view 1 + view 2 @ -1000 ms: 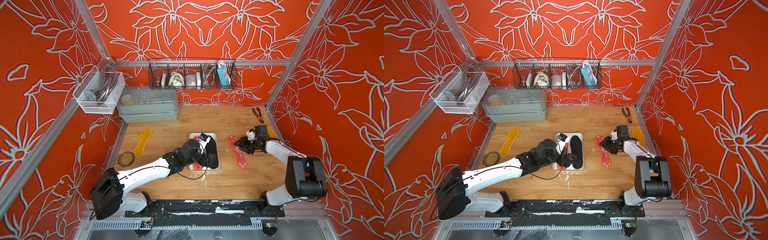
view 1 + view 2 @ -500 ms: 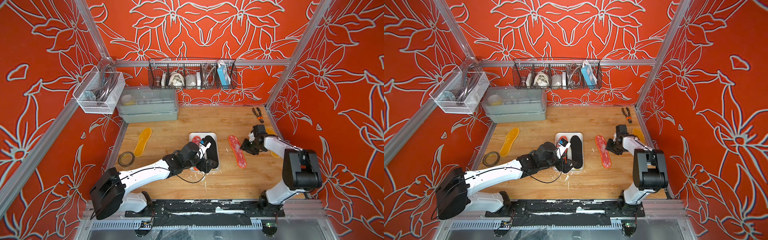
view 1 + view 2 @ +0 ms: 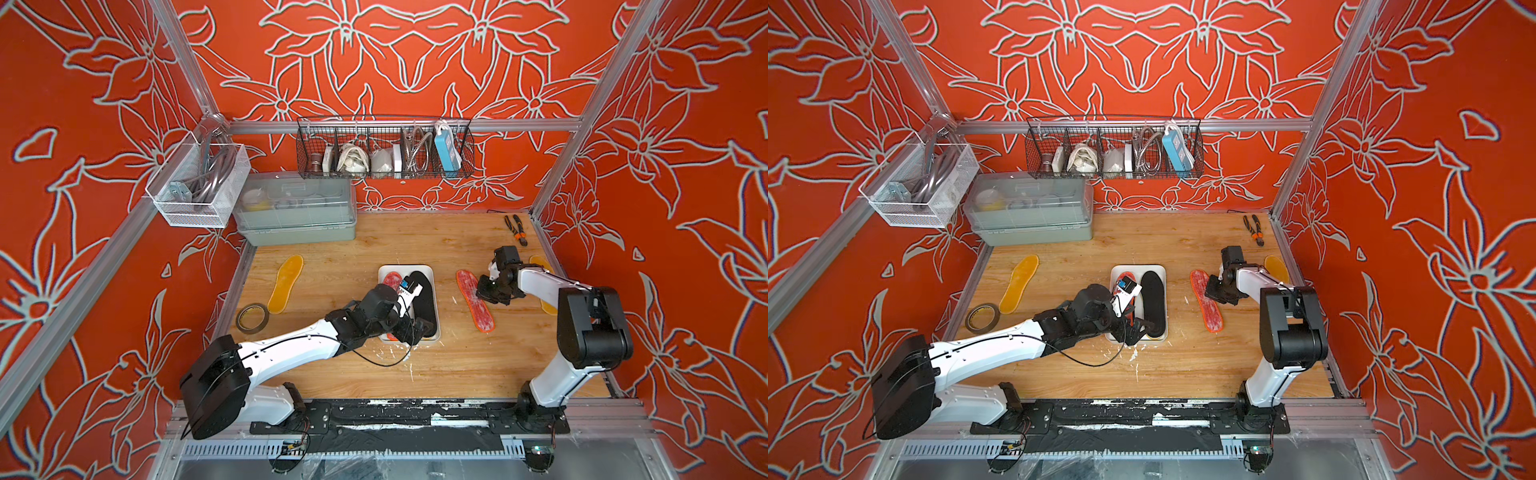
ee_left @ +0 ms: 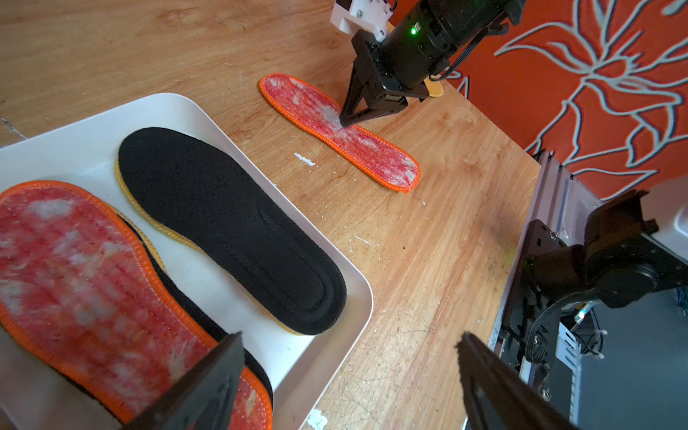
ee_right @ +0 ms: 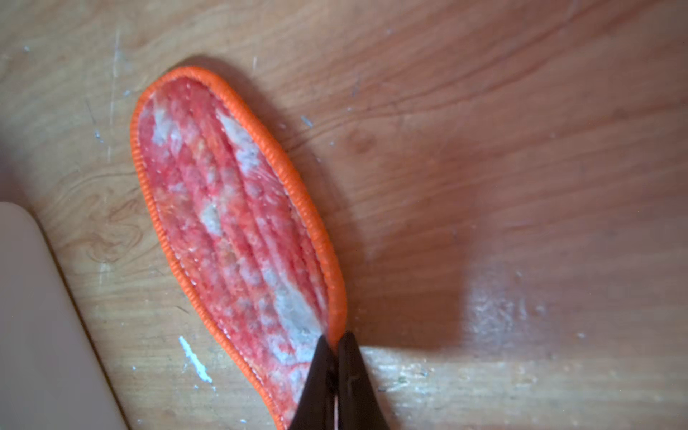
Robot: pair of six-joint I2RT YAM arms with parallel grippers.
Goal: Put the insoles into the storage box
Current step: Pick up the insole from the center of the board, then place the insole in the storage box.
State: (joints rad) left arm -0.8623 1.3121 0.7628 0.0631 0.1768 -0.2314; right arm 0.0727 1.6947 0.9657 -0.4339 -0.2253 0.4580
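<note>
Right gripper [image 5: 335,344]: jaws pressed together on the orange rim of the red-white insole [image 5: 238,223], which lies on the table [image 3: 457,374] just right of the storage box [image 3: 405,269]. The right wrist view shows this pinch.

Left gripper [image 4: 348,340]: spread, empty, above the box's near end.

The left wrist view alone shows stacking in the box: black insole [image 4: 231,223] over a yellow edge, and second red-white insole [image 4: 82,268] over black.

Yellow insole [image 3: 284,282]: on the table, well left.

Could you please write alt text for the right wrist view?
The right gripper is closed, pinching the orange rim of a mottled red-white insole lying on the wooden table. A corner of the white storage box shows nearby.
</note>
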